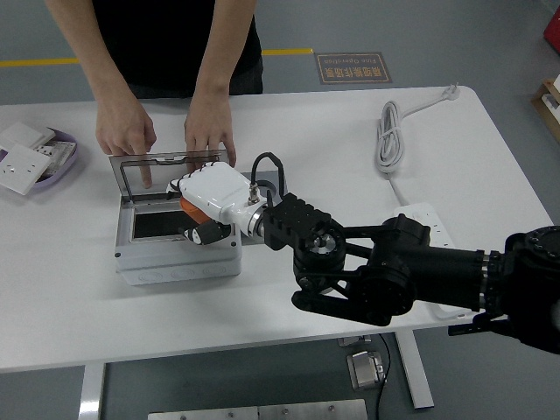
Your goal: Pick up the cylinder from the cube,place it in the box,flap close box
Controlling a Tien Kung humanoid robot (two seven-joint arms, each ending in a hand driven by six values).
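A grey box [175,262] stands on the white table [350,131] left of centre. Its clear-windowed lid [166,166] is up at the far side, and its dark opening [157,225] shows. A person across the table rests both hands [210,131] on the lid's top edge. My right hand [208,210], white with black parts, reaches in from the right and hangs over the right half of the opening. A black finger of the hand shows under it, and the orange cylinder shows between its fingers. A dark block [273,181] lies partly hidden behind my wrist.
A purple tray [52,162] with white wall plates sits at the far left. A coiled white cable [389,131] lies at the back right, and a white power strip [429,219] near my forearm. My black right arm [394,271] spans the front right of the table.
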